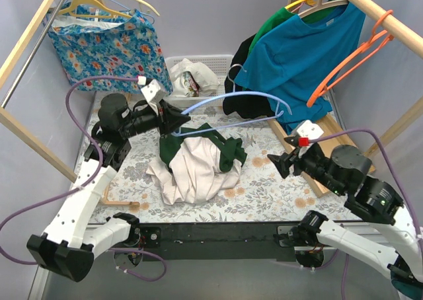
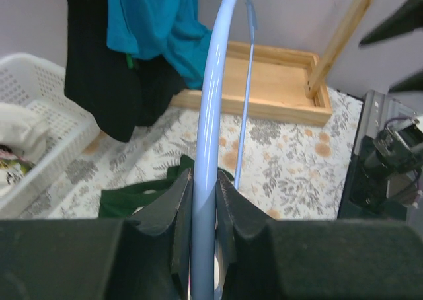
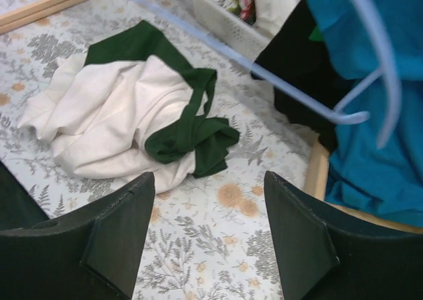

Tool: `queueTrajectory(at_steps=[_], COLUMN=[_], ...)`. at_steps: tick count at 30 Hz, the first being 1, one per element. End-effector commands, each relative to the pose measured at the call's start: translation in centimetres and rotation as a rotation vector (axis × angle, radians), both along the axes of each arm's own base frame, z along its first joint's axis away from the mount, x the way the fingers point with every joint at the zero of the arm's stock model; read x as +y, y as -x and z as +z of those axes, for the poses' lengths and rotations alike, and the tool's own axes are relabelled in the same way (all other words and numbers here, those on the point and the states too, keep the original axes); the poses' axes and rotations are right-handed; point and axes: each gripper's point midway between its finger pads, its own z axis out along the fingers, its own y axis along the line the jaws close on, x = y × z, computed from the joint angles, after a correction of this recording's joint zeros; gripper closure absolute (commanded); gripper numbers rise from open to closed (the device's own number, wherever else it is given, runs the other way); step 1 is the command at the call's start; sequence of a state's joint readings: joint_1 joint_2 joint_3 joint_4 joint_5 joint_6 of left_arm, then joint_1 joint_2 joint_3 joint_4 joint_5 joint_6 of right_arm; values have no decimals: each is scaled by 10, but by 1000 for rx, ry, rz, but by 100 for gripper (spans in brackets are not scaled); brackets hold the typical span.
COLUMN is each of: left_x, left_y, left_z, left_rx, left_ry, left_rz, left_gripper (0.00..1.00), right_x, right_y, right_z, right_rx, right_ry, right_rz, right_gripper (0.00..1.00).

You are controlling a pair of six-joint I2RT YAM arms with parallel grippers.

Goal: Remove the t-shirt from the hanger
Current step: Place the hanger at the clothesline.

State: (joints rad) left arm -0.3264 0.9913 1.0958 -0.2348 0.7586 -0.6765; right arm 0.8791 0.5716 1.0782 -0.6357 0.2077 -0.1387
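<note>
The white t-shirt with dark green trim [image 1: 195, 161] lies crumpled on the floral table, off the hanger; it also shows in the right wrist view [image 3: 125, 118]. My left gripper [image 1: 177, 123] is shut on the light blue hanger [image 1: 228, 112] and holds it above the shirt; in the left wrist view the hanger's bar [image 2: 206, 168] runs between the jaws. The hanger crosses the right wrist view [image 3: 264, 72] too. My right gripper [image 1: 279, 160] is open and empty over the table, right of the shirt.
A white basket [image 1: 205, 65] with clothes stands at the back. Teal and black shirts [image 1: 297, 55] hang at the right over a wooden tray [image 2: 277, 82]. An orange hanger [image 1: 350, 62] hangs on the right rail. A floral garment [image 1: 109, 45] hangs back left.
</note>
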Motion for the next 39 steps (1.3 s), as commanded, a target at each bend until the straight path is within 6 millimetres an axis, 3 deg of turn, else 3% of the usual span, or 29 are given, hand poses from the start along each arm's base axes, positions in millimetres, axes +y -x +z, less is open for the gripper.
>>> queueTrajectory(at_steps=[1, 8, 12, 15, 17, 18, 19, 21, 26, 28, 29, 30, 38, 39], left_x=[-4, -28, -61, -91, -100, -108, -113, -121, -154, -170, -182, -191, -248, -257], left_y=[-25, -57, -74, -71, -81, -79, -84, -87, -95, -93, -98, -90, -96, -89], left_z=[53, 62, 63, 68, 78, 93, 92, 116, 142, 146, 138, 149, 157, 161], left_rx=[-154, -202, -251, -282, -323, -369, -370, -435, -508, -516, -507, -531, -610, -628], left_ry=[38, -4, -53, -61, -37, 4, 7, 75, 146, 147, 134, 156, 169, 185], left_rz=[36, 54, 85, 67, 106, 110, 120, 164, 183, 169, 163, 146, 189, 186], left_gripper=[100, 100, 100, 100, 100, 100, 100, 100, 100, 100, 100, 100, 100, 100], right_x=[37, 77, 89, 92, 93, 93, 93, 93, 92, 94, 94, 94, 96, 96], right_y=[10, 31, 34, 33, 33, 33, 34, 35, 38, 39, 39, 38, 37, 37], right_z=[-23, -63, -85, -95, -105, -109, -116, -126, -162, -169, -172, -174, -173, -174], right_rx=[110, 233, 286, 302, 318, 326, 337, 358, 435, 461, 476, 478, 468, 470], right_ry=[-58, -141, -136, -126, -114, -112, -108, -97, -66, -58, -60, -61, -80, -78], right_rz=[129, 319, 360, 364, 361, 362, 364, 364, 343, 345, 336, 331, 330, 328], right_gripper=[27, 28, 29, 30, 30, 30, 30, 30, 30, 32, 32, 33, 33, 33])
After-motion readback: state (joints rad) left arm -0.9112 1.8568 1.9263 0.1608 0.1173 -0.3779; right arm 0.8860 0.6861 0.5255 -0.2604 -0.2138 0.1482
